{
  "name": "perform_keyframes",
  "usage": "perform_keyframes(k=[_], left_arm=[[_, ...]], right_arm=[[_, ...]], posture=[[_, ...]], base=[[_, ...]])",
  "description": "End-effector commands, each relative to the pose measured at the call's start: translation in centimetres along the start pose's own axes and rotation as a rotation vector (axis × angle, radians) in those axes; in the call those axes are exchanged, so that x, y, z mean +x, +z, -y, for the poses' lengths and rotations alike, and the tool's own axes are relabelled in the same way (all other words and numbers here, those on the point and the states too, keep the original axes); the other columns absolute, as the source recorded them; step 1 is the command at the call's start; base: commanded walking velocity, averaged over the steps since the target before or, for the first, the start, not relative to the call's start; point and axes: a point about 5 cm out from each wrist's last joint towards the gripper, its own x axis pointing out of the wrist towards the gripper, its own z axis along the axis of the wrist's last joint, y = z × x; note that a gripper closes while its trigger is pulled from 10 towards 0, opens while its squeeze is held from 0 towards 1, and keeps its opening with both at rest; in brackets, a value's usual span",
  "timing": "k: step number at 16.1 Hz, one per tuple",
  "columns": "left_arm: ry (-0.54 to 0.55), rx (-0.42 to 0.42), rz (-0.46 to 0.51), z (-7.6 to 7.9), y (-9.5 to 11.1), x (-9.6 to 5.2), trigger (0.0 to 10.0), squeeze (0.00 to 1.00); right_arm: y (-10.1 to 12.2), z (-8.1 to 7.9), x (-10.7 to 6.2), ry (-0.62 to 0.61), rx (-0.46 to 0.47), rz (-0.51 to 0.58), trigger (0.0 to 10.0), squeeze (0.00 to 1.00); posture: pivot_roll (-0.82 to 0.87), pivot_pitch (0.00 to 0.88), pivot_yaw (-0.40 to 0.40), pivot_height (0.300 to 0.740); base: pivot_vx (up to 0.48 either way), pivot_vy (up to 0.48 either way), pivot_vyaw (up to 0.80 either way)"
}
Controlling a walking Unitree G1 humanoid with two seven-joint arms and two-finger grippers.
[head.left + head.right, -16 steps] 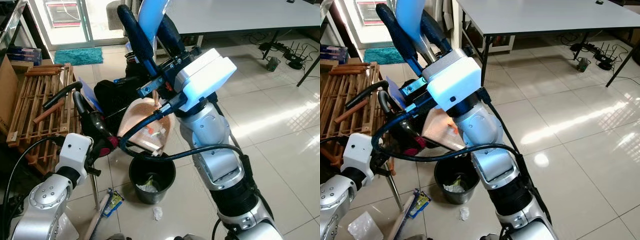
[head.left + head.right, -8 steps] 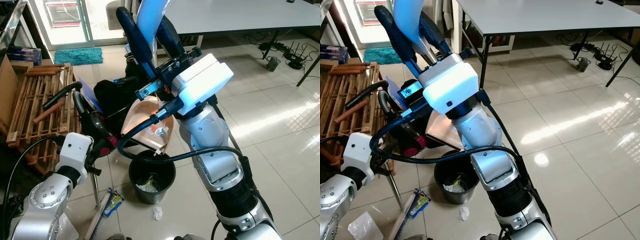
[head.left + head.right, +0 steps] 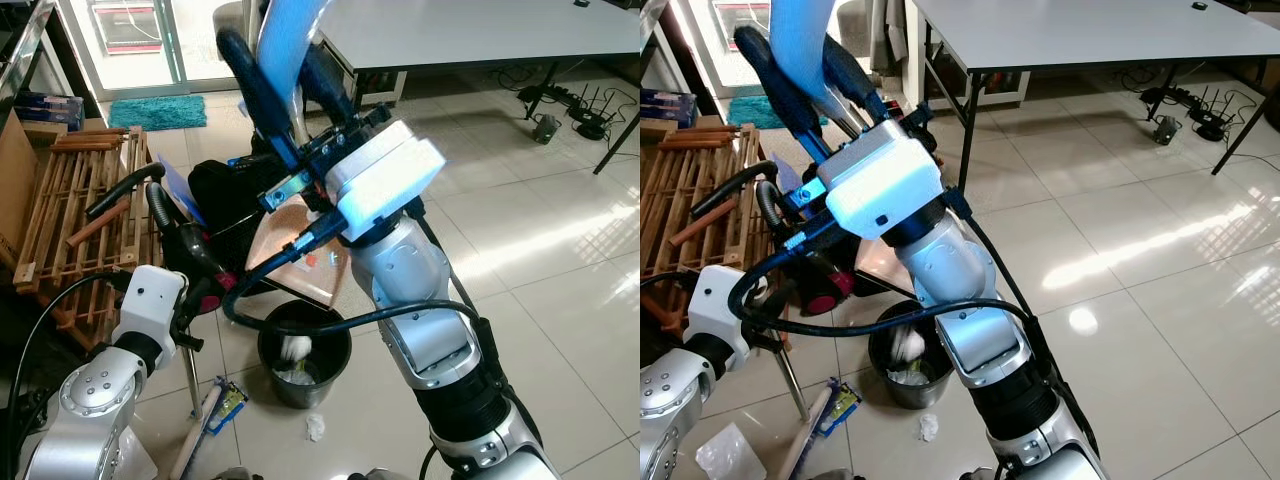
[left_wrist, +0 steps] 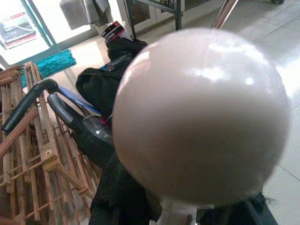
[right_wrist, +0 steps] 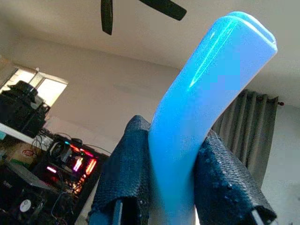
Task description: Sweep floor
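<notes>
A blurred beige knob (image 4: 201, 117), perhaps a broom-handle end; wooden rack (image 4: 28, 154) beyond.

There are no words, labels or numbers clear enough to read on anything in these pictures.

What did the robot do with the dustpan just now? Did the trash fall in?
The right gripper, shut on the blue handle, tipped the dustpan steeper over the bin. Most of the scraps slid off the pan, and a white lump is now in the bin. The left gripper, bin and the litter on the floor stayed put.
</notes>
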Motion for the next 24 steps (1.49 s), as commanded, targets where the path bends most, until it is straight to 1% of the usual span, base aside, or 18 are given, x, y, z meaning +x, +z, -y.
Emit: perform_keyframes(k=[1,3,4,5,7,8,9,10,11,12,13,14,15,16,17,19,21,24], left_arm=[[-0.001,0.017,0.029,0.0,0.6,0.2,10.0,0.00],[-0.002,0.017,0.030,0.0,0.6,0.3,10.0,0.00],[-0.002,0.017,0.034,0.2,0.6,0.3,10.0,0.00],[-0.004,0.014,0.030,0.4,0.7,0.4,10.0,0.00],[-0.017,0.006,0.042,0.8,1.3,0.6,10.0,0.00],[-0.041,0.029,0.060,1.3,1.8,0.7,10.0,0.00],[-0.057,0.039,0.073,1.6,2.2,0.8,10.0,0.00],[-0.063,0.041,0.088,1.8,2.7,1.0,10.0,0.00],[-0.075,0.042,0.122,2.1,3.8,1.3,10.0,0.00],[-0.077,0.042,0.128,2.1,4.0,1.3,10.0,0.00],[-0.077,0.037,0.134,2.1,4.2,1.4,10.0,0.00],[-0.075,0.032,0.142,2.0,4.5,1.6,10.0,0.00],[-0.070,0.031,0.143,1.8,4.6,1.7,10.0,0.00],[-0.068,0.026,0.143,1.6,4.6,1.9,10.0,0.00],[-0.074,0.020,0.139,1.8,4.5,2.3,10.0,0.00],[-0.082,0.018,0.138,1.9,4.7,2.7,10.0,0.00],[-0.088,0.017,0.133,2.0,4.7,2.6,10.0,0.00],[-0.087,0.014,0.128,2.0,4.5,2.3,10.0,0.00]], right_arm=[[1.1,0.0,0.3,0.014,-0.034,0.076,10.0,0.00],[1.1,0.1,0.2,0.026,-0.073,0.074,10.0,0.00],[1.0,0.6,0.1,0.030,-0.123,0.065,10.0,0.00],[0.7,2.2,0.1,-0.008,-0.188,0.039,10.0,0.00],[0.2,7.6,-0.3,-0.166,-0.331,-0.072,10.0,0.00],[0.3,10.5,-1.1,-0.242,-0.413,-0.124,10.0,0.00],[0.5,12.5,-1.9,-0.291,-0.471,-0.165,10.0,0.00],[0.5,13.8,-2.9,-0.322,-0.510,-0.205,10.0,0.00],[0.6,16.6,-5.6,-0.407,-0.605,-0.327,10.0,0.00],[0.7,17.2,-6.4,-0.431,-0.623,-0.355,10.0,0.00],[0.5,18.2,-7.7,-0.480,-0.649,-0.429,10.0,0.00],[0.5,19.8,-9.9,-0.610,-0.623,-0.519,10.0,0.00],[0.5,20.9,-11.5,-0.684,-0.641,-0.608,10.0,0.00],[0.5,21.5,-13.3,-0.755,-0.638,-0.664,10.0,0.00],[0.9,21.7,-14.8,-0.823,-0.619,-0.672,10.0,0.00],[1.3,21.5,-15.3,-0.817,-0.630,-0.675,10.0,0.00],[1.3,20.8,-15.9,-0.820,-0.589,-0.701,10.0,0.00],[1.0,20.1,-15.8,-0.788,-0.569,-0.700,10.0,0.00]], posture=[[0.02,0.059,-0.052,0.740],[0.02,0.055,-0.050,0.740],[0.02,0.054,-0.055,0.740],[0.02,0.053,-0.058,0.740],[-0.01,0.061,-0.044,0.740],[-0.02,0.063,-0.035,0.740],[-0.04,0.064,-0.031,0.740],[-0.05,0.066,-0.029,0.740],[-0.06,0.074,-0.022,0.740],[-0.06,0.077,-0.020,0.740],[-0.06,0.079,-0.022,0.740],[-0.06,0.083,-0.020,0.740],[-0.06,0.088,-0.022,0.740],[-0.06,0.092,-0.015,0.740],[-0.04,0.095,-0.005,0.740],[-0.04,0.100,-0.006,0.740],[-0.03,0.105,-0.012,0.740],[-0.02,0.108,-0.015,0.740]], base=[[0.000,0.000,0.00],[0.000,0.000,0.00],[0.000,0.000,0.00],[0.000,0.000,0.00],[0.000,0.000,0.00],[0.000,0.000,0.00],[0.000,0.000,0.00],[0.000,0.000,0.00],[0.000,0.000,0.00],[0.000,0.000,0.00],[0.000,0.000,0.00],[0.000,0.000,0.00],[0.000,0.000,0.00],[0.000,0.000,0.00],[0.000,0.000,0.00],[0.000,0.000,0.00],[0.000,0.000,0.00],[-0.097,0.000,0.00]])
